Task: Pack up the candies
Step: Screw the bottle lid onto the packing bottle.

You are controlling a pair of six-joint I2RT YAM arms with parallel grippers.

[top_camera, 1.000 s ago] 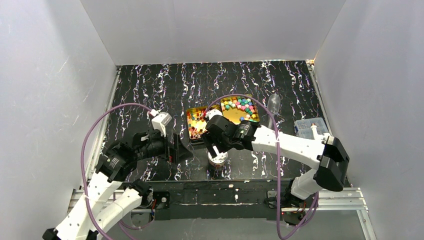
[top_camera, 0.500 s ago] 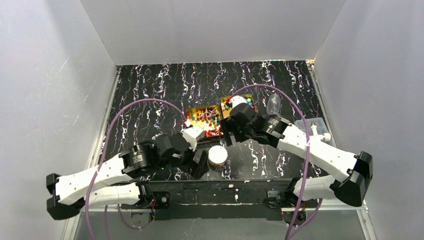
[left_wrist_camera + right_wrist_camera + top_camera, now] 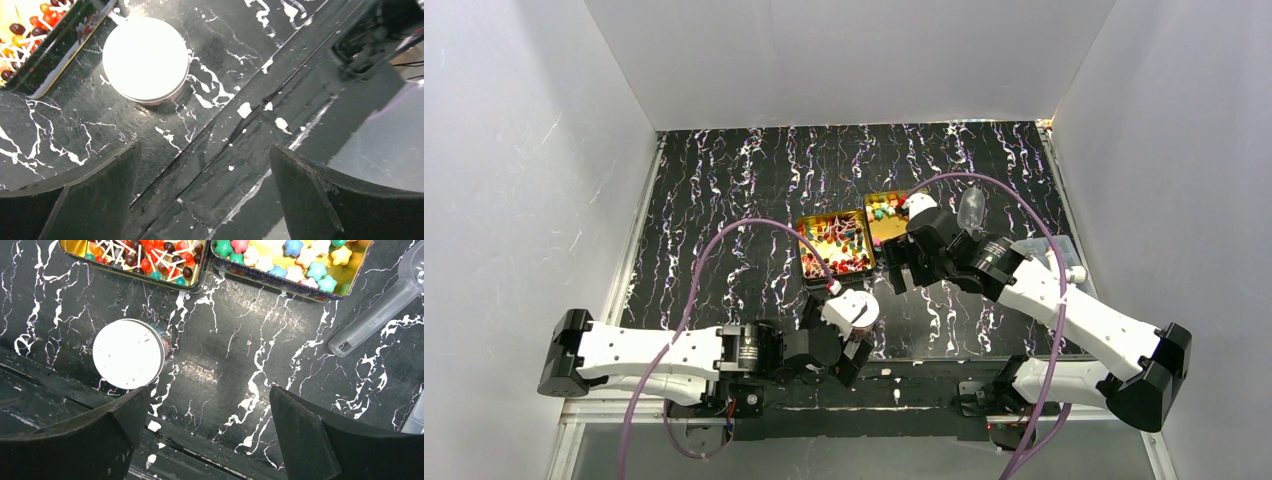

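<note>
Round red, dark brown, orange and green lollipops on white sticks [image 3: 145, 257] fill the left gold rectangular tin [image 3: 75, 246]. Pastel pink, green, yellow and blue star-shaped candies [image 3: 295, 262] fill the right gold rectangular tin [image 3: 353, 279]. Both tins stand open, side by side, mid-way across the black, white-veined worktop [image 3: 215, 370]. No sweet shows outside them. Just in front of the left tin stands a small clear jar with a white round lid [image 3: 128, 354], the lid on it. A clear plastic scoop [image 3: 372, 315] lies on the worktop to the right of the tins.

A second ago the right end effector [image 3: 207, 390] hung right over the jar. It has since pulled up and back toward the tins, and its fingers are spread wide with nothing between them. Meanwhile the left arm has swung in from the left side and now lies low along the near edge. The left end effector [image 3: 204, 150] is beside the jar, not touching it, and is equally wide open and empty.

The arms appear to have swapped roles: probably the left will take the jar or its lid and the right will handle the sweets. Packing proper has not begun.
</note>
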